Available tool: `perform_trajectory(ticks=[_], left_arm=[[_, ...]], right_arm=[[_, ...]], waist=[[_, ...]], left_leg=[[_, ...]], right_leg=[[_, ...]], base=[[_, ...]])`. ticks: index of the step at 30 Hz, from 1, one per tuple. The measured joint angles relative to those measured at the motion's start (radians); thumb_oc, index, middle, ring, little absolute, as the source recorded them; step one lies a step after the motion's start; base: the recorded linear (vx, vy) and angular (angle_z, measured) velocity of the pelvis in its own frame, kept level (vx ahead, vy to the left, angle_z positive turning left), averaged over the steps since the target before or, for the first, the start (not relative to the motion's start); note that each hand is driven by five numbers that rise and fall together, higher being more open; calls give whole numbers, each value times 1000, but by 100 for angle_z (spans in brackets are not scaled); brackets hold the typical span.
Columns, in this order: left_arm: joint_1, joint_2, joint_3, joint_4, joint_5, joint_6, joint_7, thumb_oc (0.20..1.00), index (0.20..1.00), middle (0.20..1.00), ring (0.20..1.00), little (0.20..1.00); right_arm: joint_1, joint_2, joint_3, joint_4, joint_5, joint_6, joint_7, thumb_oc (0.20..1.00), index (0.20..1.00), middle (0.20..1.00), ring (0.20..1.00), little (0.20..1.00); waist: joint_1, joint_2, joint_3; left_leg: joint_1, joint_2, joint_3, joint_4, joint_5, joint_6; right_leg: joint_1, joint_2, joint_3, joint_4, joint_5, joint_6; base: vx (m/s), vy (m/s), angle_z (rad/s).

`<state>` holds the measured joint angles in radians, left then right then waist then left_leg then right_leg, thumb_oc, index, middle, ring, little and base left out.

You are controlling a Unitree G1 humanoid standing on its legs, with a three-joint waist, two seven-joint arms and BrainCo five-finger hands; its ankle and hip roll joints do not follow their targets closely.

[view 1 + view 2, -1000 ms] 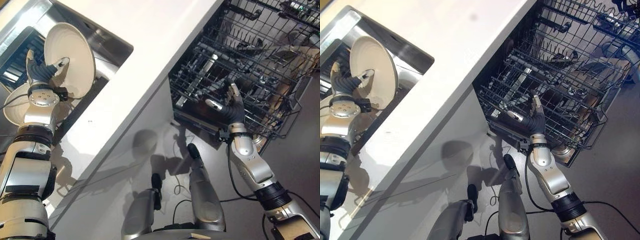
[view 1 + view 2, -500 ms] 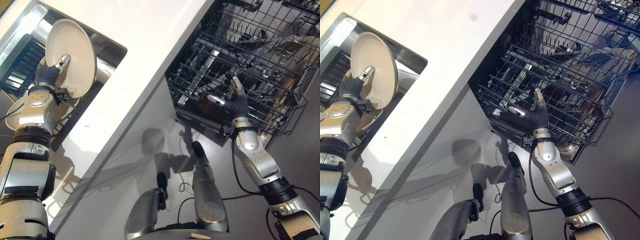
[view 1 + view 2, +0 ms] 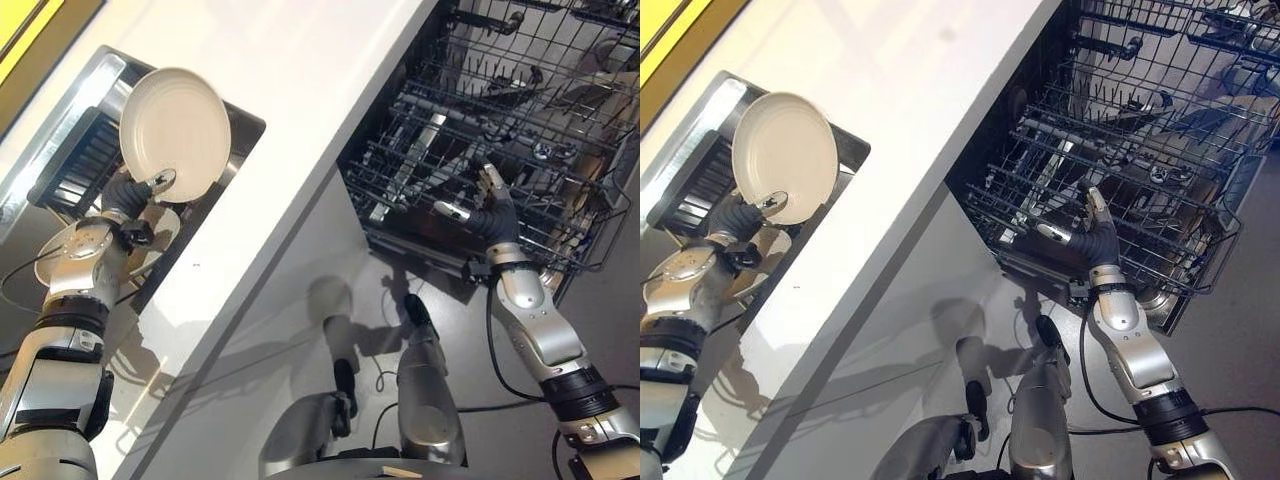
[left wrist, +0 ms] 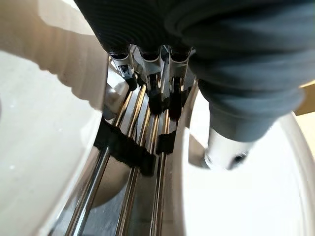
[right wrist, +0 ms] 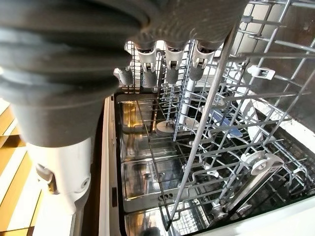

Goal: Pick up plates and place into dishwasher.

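Observation:
A cream plate is held upright above the sink, its round face turned toward me. My left hand is closing on its lower rim, with the thumb pressed on the plate's face. A second cream plate lies in the sink below the hand, and shows beside the hand as a plate. My right hand is open with straight fingers at the front edge of the pulled-out dishwasher rack, holding nothing.
A white counter runs diagonally between the sink and the dishwasher. A dark ribbed drying mat lies in the sink. The wire rack has many upright tines and several small items in it. Grey floor lies below the rack.
The left hand has moved the plate and turned it, so its face now looks rounder. The view has shifted. The right hand stays open at the rack's front edge.

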<state>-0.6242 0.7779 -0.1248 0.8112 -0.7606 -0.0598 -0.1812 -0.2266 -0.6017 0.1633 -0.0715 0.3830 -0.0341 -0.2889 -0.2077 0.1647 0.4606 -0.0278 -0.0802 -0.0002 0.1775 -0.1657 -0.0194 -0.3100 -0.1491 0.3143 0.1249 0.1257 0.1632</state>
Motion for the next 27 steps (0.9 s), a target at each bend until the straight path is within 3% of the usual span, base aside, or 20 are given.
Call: perform_trajectory(ticks=[15, 27], left_arm=[[93, -108, 69, -6, -18, -66, -8, 200, 200, 200, 200, 200], [223, -257, 106, -110, -101, -185, 13, 200, 200, 200, 200, 200]], right_arm=[[56, -44, -79, -1, 0, 33, 83, 1000, 1000, 1000, 1000, 1000], [154, -42, -165, -5, -22, 41, 149, 1000, 1000, 1000, 1000, 1000]], waist=[[-22, 50, -32], [-24, 72, -50]], left_leg=[[65, -24, -1, -33, 9, 14], [136, -25, -18, -50, 11, 16]], right_leg=[[41, -32, -23, 20, -29, 16], [72, -32, -40, 96, -92, 20]], base=[[64, 68, 1], [66, 36, 4]])
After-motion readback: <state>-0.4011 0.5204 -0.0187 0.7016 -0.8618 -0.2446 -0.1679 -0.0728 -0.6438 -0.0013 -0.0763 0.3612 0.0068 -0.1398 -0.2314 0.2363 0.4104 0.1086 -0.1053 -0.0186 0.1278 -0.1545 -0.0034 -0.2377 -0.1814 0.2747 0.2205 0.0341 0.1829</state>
